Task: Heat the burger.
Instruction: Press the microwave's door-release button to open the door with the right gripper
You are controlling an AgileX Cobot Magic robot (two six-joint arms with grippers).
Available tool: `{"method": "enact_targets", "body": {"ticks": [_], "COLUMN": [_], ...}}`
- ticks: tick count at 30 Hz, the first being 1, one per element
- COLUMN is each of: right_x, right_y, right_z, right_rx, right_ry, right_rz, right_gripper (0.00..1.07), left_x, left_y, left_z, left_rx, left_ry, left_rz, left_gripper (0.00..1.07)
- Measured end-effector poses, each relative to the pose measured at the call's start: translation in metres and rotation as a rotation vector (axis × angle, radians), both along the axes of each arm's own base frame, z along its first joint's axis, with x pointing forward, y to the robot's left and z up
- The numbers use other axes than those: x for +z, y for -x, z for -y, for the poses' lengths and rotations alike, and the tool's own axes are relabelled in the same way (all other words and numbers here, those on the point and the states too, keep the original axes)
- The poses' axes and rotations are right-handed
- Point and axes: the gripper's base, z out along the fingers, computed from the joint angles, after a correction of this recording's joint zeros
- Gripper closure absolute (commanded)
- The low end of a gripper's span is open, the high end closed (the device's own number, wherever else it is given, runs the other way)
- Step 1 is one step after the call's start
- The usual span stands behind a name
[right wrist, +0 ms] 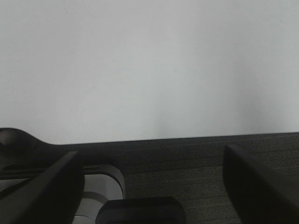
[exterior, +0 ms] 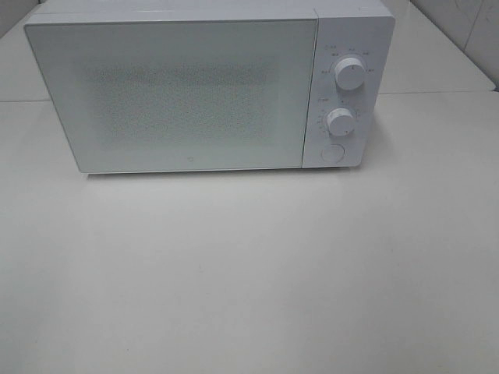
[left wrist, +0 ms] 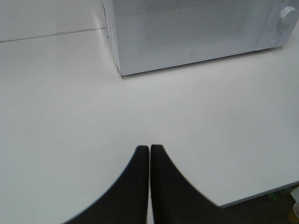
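The burger is out of view in all three views. A white microwave (exterior: 195, 86) stands at the back of the white table (exterior: 249, 273) with its door shut; it also shows in the left wrist view as the microwave (left wrist: 191, 32). My left gripper (left wrist: 149, 150) is shut, its two black fingertips pressed together with nothing between them, hovering over bare table in front of the microwave's left corner. My right gripper (right wrist: 149, 177) is open, its dark fingers (right wrist: 44, 186) set wide apart and empty, above the table's edge and dark floor. Neither gripper appears in the exterior high view.
The microwave has two white knobs (exterior: 348, 75) and a round button (exterior: 333, 153) on its right panel. A table edge (left wrist: 261, 196) runs near my left gripper, with small items on the floor beyond. Grey robot base parts (right wrist: 100, 189) lie below my right gripper.
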Motion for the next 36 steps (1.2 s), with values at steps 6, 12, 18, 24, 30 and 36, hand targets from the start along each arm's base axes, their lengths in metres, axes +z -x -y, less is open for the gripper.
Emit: {"method": "enact_targets", "body": {"ticks": [6, 12, 18, 24, 30, 36], "right_x": [0.008, 0.016, 0.018, 0.015, 0.015, 0.015], "right_y": [0.018, 0.037, 0.056, 0.071, 0.081, 0.081], "right_z": [0.003, 0.006, 0.008, 0.01, 0.012, 0.012], "right_rx": [0.005, 0.035, 0.076, 0.094, 0.094, 0.098], "right_ry": [-0.022, -0.037, -0.041, -0.054, -0.061, -0.058], "right_rz": [0.14, 0.325, 0.51, 0.635, 0.704, 0.704], "right_gripper": [0.32, 0.33, 0.33, 0.34, 0.37, 0.39], "left_x": [0.0, 0.0, 0.0, 0.0, 0.0, 0.0], "left_y": [0.0, 0.0, 0.0, 0.0, 0.0, 0.0], "left_z": [0.0, 0.0, 0.0, 0.0, 0.0, 0.0], "left_rx": [0.0, 0.0, 0.0, 0.0, 0.0, 0.0], "left_ry": [0.001, 0.001, 0.001, 0.001, 0.001, 0.001], "left_rz": [0.0, 0.0, 0.0, 0.0, 0.0, 0.0], "left_gripper": [1.06, 1.06, 1.06, 1.06, 1.06, 1.06]}}
